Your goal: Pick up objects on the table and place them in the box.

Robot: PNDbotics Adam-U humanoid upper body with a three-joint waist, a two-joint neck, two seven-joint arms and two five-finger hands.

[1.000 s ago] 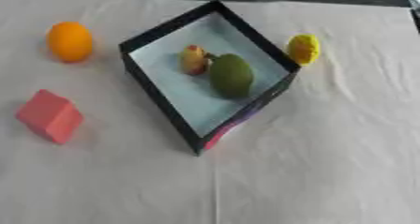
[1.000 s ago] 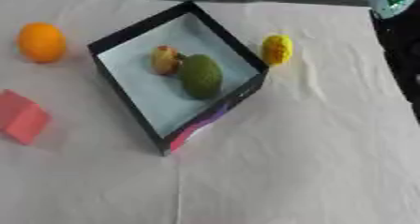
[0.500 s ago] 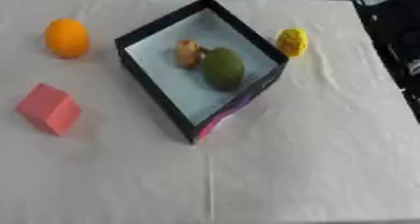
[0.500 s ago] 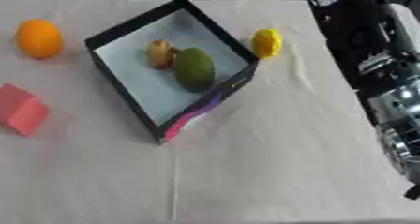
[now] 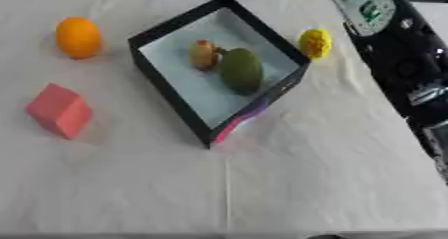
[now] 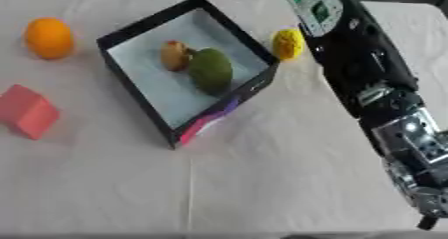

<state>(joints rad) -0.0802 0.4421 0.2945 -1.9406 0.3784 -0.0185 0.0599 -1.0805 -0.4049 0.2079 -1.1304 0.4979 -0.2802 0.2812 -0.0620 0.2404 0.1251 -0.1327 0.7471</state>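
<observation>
**Mia:** What is on the white cloth-covered table [image 5: 306, 183]?

**Ben:** A black square box with a pale blue floor [image 5: 179, 95] sits in the middle, turned like a diamond. Its near corner has a bit of pink and purple on the outside.

**Mia:** Is there anything in the box?

**Ben:** Yes, two things. A dark green oval fruit [image 5: 241, 71] lies inside, and a small brown and red fruit [image 5: 204, 55] lies just to its left, touching it or nearly so.

**Mia:** What is still out on the table?

**Ben:** A round orange fruit [image 5: 78, 37] is at the far left, well apart from the box. A pink block [image 5: 59, 111] is at the left, nearer than the orange. A small bumpy yellow ball [image 5: 315, 43] sits just beside the box's right corner.

**Mia:** Where is the robot's arm?

**Ben:** A big black and silver right arm [image 6: 372, 88] comes along the right side, from near to far. Its far end is close to the yellow ball. A grey plate with a green spot [image 6: 317, 7] shows there.

**Mia:** Is the right hand open or closed?

**Ben:** I cannot tell. The fingers are not clear. It holds something pink, just showing at the top edge.

**Mia:** And the left hand?

**Ben:** It is not in the pictures
</observation>
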